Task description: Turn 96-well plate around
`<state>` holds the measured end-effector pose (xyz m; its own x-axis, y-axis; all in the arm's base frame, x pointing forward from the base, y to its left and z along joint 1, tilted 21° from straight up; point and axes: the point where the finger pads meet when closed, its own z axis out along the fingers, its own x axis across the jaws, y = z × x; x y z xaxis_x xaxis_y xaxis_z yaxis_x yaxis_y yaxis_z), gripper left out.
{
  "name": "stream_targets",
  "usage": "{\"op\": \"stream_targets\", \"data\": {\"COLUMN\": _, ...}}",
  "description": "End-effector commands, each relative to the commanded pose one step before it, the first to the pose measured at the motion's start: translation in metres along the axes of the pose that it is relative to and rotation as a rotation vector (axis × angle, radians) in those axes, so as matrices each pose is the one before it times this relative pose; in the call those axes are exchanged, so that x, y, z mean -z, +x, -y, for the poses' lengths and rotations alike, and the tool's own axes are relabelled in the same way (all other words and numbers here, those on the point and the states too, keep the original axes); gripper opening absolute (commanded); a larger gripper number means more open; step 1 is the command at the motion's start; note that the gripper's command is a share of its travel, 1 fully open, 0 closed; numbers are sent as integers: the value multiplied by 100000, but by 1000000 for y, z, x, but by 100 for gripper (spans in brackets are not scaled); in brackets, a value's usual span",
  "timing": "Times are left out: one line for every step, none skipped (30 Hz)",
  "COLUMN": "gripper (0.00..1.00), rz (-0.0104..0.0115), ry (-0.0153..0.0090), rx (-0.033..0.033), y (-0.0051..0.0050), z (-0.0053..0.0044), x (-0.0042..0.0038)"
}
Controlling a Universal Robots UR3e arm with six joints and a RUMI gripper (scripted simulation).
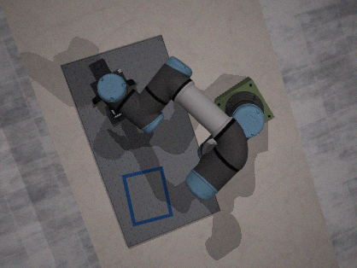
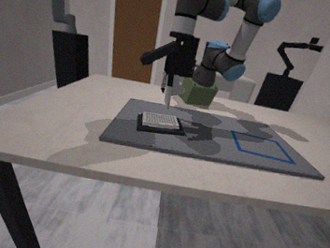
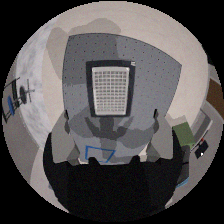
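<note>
The white 96-well plate (image 2: 161, 121) (image 3: 111, 90) lies in the dark nest N1 (image 2: 160, 130) (image 3: 90, 92) and looks level. A small pale mark (image 3: 133, 63) is at the nest's upper right corner in the wrist view. The plate's cut corner is too small to make out. My gripper (image 2: 166, 100) (image 3: 111, 109) is open and empty, above the nest, with its jaws wide apart to either side of the plate's line in the wrist view. In the top view the arm hides most of the plate and nest.
The nest stands on a grey perforated board (image 1: 111, 171) (image 2: 122, 135) (image 3: 155, 75). A blue rectangle outline (image 1: 126, 192) (image 2: 265, 156) (image 3: 100, 148) is marked near the board's other end. The arm's green base block (image 1: 266, 112) (image 2: 199, 96) (image 3: 183, 134) stands beside the board.
</note>
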<state>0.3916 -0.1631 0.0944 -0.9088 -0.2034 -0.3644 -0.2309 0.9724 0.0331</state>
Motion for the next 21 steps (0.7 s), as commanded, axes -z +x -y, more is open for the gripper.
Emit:
{"op": "stream_targets", "data": {"gripper": 100, "rz": 127, "ry": 262, "rx": 62, "y": -521, "z": 685, "x": -7779}}
{"op": "stream_targets", "data": {"gripper": 100, "rz": 0, "ry": 0, "rx": 0, "y": 0, "z": -1, "x": -1665}}
{"op": "stream_targets", "data": {"gripper": 100, "rz": 0, "ry": 0, "rx": 0, "y": 0, "z": -2, "x": -1665}}
{"op": "stream_targets", "data": {"gripper": 100, "rz": 0, "ry": 0, "rx": 0, "y": 0, "z": -2, "x": -1666}}
{"op": "stream_targets", "data": {"gripper": 100, "rz": 0, "ry": 0, "rx": 0, "y": 0, "z": -2, "x": -1666}}
{"op": "stream_targets", "data": {"gripper": 100, "rz": 0, "ry": 0, "rx": 0, "y": 0, "z": -2, "x": -1667}}
{"op": "stream_targets", "data": {"gripper": 100, "rz": 0, "ry": 0, "rx": 0, "y": 0, "z": -2, "x": -1667}}
{"op": "stream_targets", "data": {"gripper": 100, "rz": 0, "ry": 0, "rx": 0, "y": 0, "z": 0, "x": 0}}
{"op": "stream_targets", "data": {"gripper": 100, "rz": 0, "ry": 0, "rx": 0, "y": 0, "z": 0, "x": 0}}
{"op": "stream_targets", "data": {"gripper": 100, "rz": 1, "ry": 0, "rx": 0, "y": 0, "z": -6, "x": -1689}}
{"op": "stream_targets", "data": {"gripper": 100, "rz": 0, "ry": 0, "rx": 0, "y": 0, "z": -1, "x": -1664}}
{"op": "stream_targets", "data": {"gripper": 100, "rz": 0, "ry": 0, "rx": 0, "y": 0, "z": -2, "x": -1664}}
{"op": "stream_targets", "data": {"gripper": 100, "rz": 0, "ry": 0, "rx": 0, "y": 0, "z": -2, "x": -1664}}
{"op": "stream_targets", "data": {"gripper": 100, "rz": 0, "ry": 0, "rx": 0, "y": 0, "z": -2, "x": -1665}}
{"op": "stream_targets", "data": {"gripper": 100, "rz": 0, "ry": 0, "rx": 0, "y": 1, "z": -2, "x": -1666}}
{"op": "stream_targets", "data": {"gripper": 100, "rz": 0, "ry": 0, "rx": 0, "y": 1, "z": -2, "x": -1666}}
{"op": "stream_targets", "data": {"gripper": 100, "rz": 0, "ry": 0, "rx": 0, "y": 1, "z": -2, "x": -1667}}
{"op": "stream_targets", "data": {"gripper": 100, "rz": 0, "ry": 0, "rx": 0, "y": 1, "z": -2, "x": -1667}}
{"op": "stream_targets", "data": {"gripper": 100, "rz": 0, "ry": 0, "rx": 0, "y": 1, "z": -2, "x": -1667}}
{"op": "stream_targets", "data": {"gripper": 100, "rz": 0, "ry": 0, "rx": 0, "y": 1, "z": -2, "x": -1667}}
{"op": "stream_targets", "data": {"gripper": 100, "rz": 0, "ry": 0, "rx": 0, "y": 1, "z": -3, "x": -1667}}
